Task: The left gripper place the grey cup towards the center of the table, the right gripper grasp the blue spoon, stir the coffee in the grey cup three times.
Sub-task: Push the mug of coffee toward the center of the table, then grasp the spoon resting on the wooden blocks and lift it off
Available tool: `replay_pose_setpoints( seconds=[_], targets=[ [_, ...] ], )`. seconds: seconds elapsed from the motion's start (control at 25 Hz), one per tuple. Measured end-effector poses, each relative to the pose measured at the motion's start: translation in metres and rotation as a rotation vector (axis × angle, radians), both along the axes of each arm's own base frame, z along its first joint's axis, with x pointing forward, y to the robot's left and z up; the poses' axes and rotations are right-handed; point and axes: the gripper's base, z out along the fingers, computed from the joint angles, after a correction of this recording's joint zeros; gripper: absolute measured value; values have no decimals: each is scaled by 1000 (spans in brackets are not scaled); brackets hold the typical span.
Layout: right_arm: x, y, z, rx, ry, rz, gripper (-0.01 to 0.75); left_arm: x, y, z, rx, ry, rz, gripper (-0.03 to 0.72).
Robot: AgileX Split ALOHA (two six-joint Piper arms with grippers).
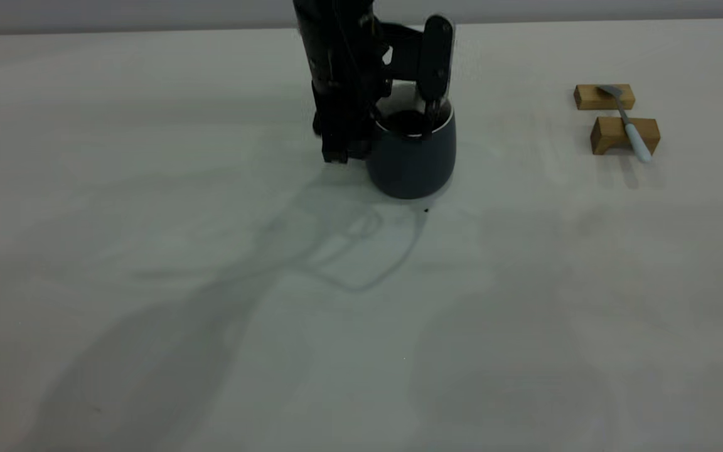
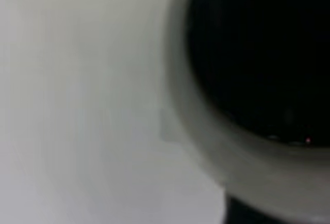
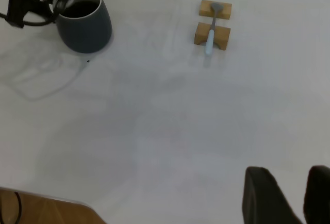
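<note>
The grey cup (image 1: 413,160) stands upright on the table (image 1: 211,351) near the middle, with dark coffee (image 1: 407,120) inside. My left gripper (image 1: 383,135) straddles the cup's handle. Both fingers are outside the cup, above the table, a wide gap between them. The handle is hidden behind the arm. In the left wrist view the cup's pale rim (image 2: 216,146) and the coffee (image 2: 263,53) fill the right part of the frame. The blue spoon (image 1: 630,125) lies across two wooden blocks at the right. My right gripper (image 3: 304,195) hovers open and empty, far from the spoon (image 3: 211,34) and the cup (image 3: 85,25).
Two tan wooden blocks (image 1: 604,96) (image 1: 612,135) carry the spoon near the right edge. A tiny dark speck (image 1: 425,210) lies just in front of the cup. A brown edge (image 3: 46,208) shows at one corner of the right wrist view.
</note>
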Motion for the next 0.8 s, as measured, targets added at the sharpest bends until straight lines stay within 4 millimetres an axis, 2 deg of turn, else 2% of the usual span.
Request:
replay_pose_setpoints(
  seconds=[0.04,0.12,0.24,0.4,0.6,0.8],
  targets=[
    [0,0,0,0,0,0,240,0,0,1,-4,1,1,584],
    [0,0,0,0,0,0,240,0,-2,7,-10,-8,-1,659],
    [0,0,0,0,0,0,240,0,-3,24,-22,-21,12,676],
    [0,0,0,0,0,0,240,1,-3,59,-70,-51,93,620],
    [0,0,0,0,0,0,240,-4,1,123,-168,-90,280,495],
    [0,0,0,0,0,0,240,-21,15,183,-215,-77,481,395]
  ],
)
